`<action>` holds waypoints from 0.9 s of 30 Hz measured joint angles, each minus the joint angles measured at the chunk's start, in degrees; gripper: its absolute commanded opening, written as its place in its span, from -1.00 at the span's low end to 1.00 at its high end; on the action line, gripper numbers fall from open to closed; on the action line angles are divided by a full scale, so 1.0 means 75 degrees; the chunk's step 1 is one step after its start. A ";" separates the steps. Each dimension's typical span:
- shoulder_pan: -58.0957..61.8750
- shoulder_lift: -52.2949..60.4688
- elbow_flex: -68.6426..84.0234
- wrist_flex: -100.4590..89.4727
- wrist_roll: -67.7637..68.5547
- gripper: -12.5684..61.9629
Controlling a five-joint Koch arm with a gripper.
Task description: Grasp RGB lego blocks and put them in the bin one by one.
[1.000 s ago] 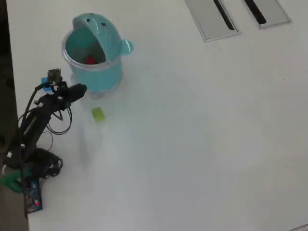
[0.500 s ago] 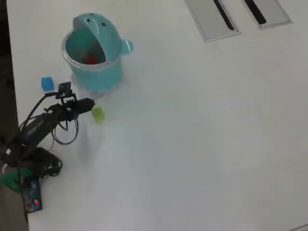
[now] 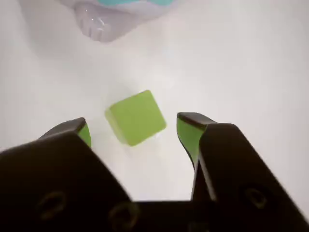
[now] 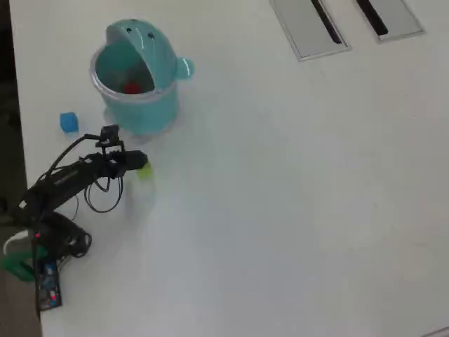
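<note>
White table (image 4: pixel 295 196) with two grey slotted panels (image 4: pixel 309 28) far off. Gripper (image 3: pixel 133 128), jaws apart, straddles green block (image 3: pixel 136 117), corner toward the jaws.

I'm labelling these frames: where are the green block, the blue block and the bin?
green block (image 3: pixel 135 117): wrist view, top face.
blue block (image 4: pixel 68 123): overhead view, top face.
bin (image 4: pixel 151 112): overhead view, teal outer wall.
</note>
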 measured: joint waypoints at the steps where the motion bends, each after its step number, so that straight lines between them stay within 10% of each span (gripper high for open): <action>1: 0.0012 -0.0105 0.0000 -0.0070 0.0000 0.24; 27: 0.0469 -0.1828 -0.0492 -0.0586 0.0000 0.22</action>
